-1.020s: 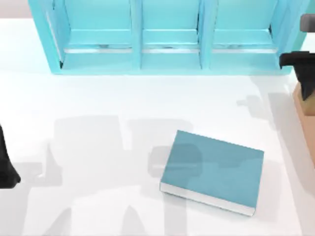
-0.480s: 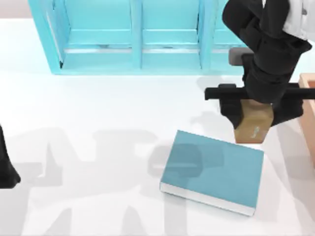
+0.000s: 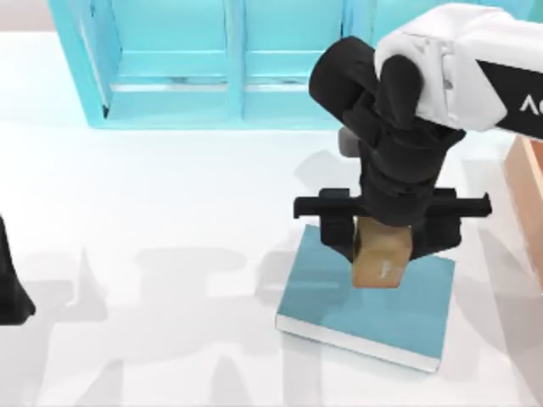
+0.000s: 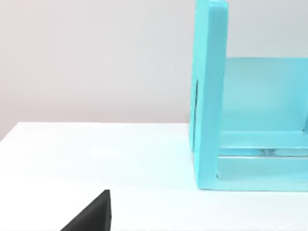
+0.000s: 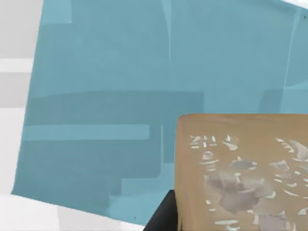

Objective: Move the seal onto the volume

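From above, our right gripper (image 3: 381, 246) hangs over the far part of the volume (image 3: 366, 301), its fingers clamped on the seal (image 3: 378, 260), which sits between them above the teal cover. Whether the seal touches the cover, we cannot tell. The volume lies flat on the white table (image 3: 170, 212), right of centre, in front of the turquoise shelf unit (image 3: 254, 59). An orange-tan box (image 3: 528, 203) peeks in at the table's right edge. Our left arm (image 3: 10, 280) stays parked at the left edge.

In the left wrist view we see the shelf unit's side wall (image 4: 209, 96) standing on the table (image 4: 96, 154).

In the right wrist view the seal (image 5: 240, 173) shows close up, with the volume's cover (image 5: 110, 106) spread beneath it.
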You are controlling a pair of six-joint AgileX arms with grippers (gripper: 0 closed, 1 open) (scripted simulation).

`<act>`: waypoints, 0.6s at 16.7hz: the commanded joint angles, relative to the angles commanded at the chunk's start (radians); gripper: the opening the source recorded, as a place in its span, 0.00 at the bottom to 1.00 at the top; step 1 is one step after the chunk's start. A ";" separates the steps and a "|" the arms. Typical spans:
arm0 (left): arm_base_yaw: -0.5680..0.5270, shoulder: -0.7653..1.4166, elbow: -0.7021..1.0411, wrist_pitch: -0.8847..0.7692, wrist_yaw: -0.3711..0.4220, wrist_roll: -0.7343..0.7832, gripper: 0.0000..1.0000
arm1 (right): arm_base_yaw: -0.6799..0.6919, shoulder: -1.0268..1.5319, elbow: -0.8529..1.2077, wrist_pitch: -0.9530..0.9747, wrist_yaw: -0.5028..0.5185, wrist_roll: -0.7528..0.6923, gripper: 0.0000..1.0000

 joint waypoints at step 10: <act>0.000 0.000 0.000 0.000 0.000 0.000 1.00 | 0.000 -0.003 0.016 -0.019 0.000 0.000 0.00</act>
